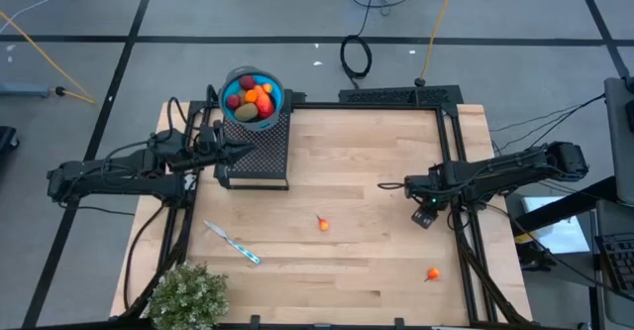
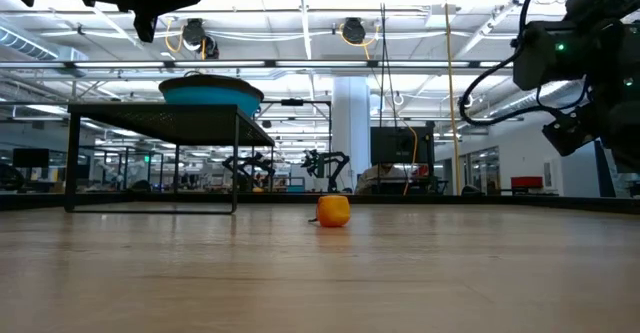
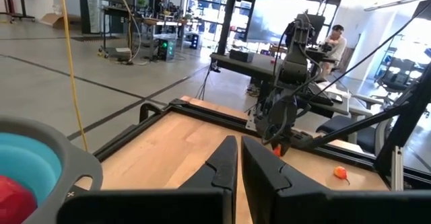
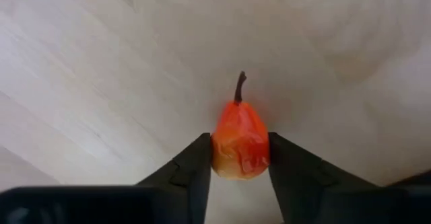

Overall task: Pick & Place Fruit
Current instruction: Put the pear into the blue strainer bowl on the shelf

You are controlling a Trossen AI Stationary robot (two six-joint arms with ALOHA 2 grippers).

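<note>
A: Right gripper (image 4: 239,160) down at the right side of the worktop (image 1: 367,162), well away from the blue bowl (image 1: 252,97). Fingers (image 4: 192,167) pressed on both flanks of a red-orange pear-shaped fruit (image 4: 240,140), stem pointing away. Clamped low on the body, likely for a hold that won't slip off the taper.

B: Lifted or not?

A: Cannot tell; wood close behind the piece, contact unclear.

B: Left side?

A: Left gripper (image 3: 239,167) closed on nothing, fingers nearly touching, hanging just beside the bowl on its raised black rack (image 1: 260,152). Parked there, probably out of the other arm's way.

B: Rest of the fruit?

A: Heap of red, orange and olive pieces already inside the bowl. Two small orange balls loose on the worktop: one (image 1: 323,224) mid-board, fairly far from the bowl, another (image 1: 433,274) farther still, near the front right corner. Blue-and-white stick (image 1: 232,242) and green plant (image 1: 186,294) well in front of the bowl, untouched.

B: Stage?

A: Most pieces in the bowl, by the look of it; carry to the bowl not yet done.
</note>
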